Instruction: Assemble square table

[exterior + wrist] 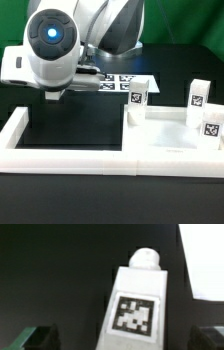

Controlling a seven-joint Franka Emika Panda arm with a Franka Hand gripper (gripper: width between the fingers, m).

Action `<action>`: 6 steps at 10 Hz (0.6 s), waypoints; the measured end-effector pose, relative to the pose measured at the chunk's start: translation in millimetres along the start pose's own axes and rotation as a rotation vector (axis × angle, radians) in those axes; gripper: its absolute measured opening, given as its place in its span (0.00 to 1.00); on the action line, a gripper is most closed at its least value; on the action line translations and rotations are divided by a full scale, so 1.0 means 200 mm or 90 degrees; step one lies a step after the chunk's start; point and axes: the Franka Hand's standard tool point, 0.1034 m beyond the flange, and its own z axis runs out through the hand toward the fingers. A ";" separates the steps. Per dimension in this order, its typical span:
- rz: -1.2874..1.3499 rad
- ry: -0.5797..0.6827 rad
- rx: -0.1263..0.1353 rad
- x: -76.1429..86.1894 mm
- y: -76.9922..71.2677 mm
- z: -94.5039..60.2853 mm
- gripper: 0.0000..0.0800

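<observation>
**Item 1 – gripper [122,338].** In your wrist view the two dark fingers [34,338] stand wide apart, one on each side of a leg, with bare dark table showing between each finger and the leg. Nothing is clamped. In the exterior view you find the gripper [55,97] at about 9 o'clock, low over the table under the arm's white head.

**Item 2 – loose leg [135,297].** A white blocky leg lies flat on the dark table between the parted fingers, touching neither. Its black-and-white tag faces the wrist camera, and a rounded peg [146,256] sticks out of the end away from the gripper. In the exterior view the arm hides most of this leg from you.

**Item 3 – tabletop [165,128].** The white square slab lies flat at about 4 o'clock in the exterior view, on that view's right and well apart from the gripper.

**Item 4 – three legs on the tabletop.** All stand upright with their tags toward the camera:
- one at the slab's 10 o'clock corner [137,95]
- one at its 1 o'clock corner [197,93]
- one at 3 o'clock [211,125]

**Item 5 – marker board [118,80].** It lies flat at about 12 o'clock, behind the gripper and the tabletop.

**Item 6 – border wall [70,157].** The low white wall runs along the near edge from 7 to 5 o'clock and turns up the exterior view's left side. The tabletop sits against its inner face.
</observation>
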 end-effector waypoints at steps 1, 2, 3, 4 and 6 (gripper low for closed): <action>-0.002 0.004 0.000 -0.01 -0.01 0.04 0.81; -0.003 0.001 0.000 -0.01 -0.02 0.05 0.81; -0.003 0.002 0.000 -0.01 -0.01 0.05 0.81; -0.003 0.001 0.000 -0.01 -0.01 0.05 0.81; -0.003 0.000 0.000 0.00 -0.01 0.05 0.47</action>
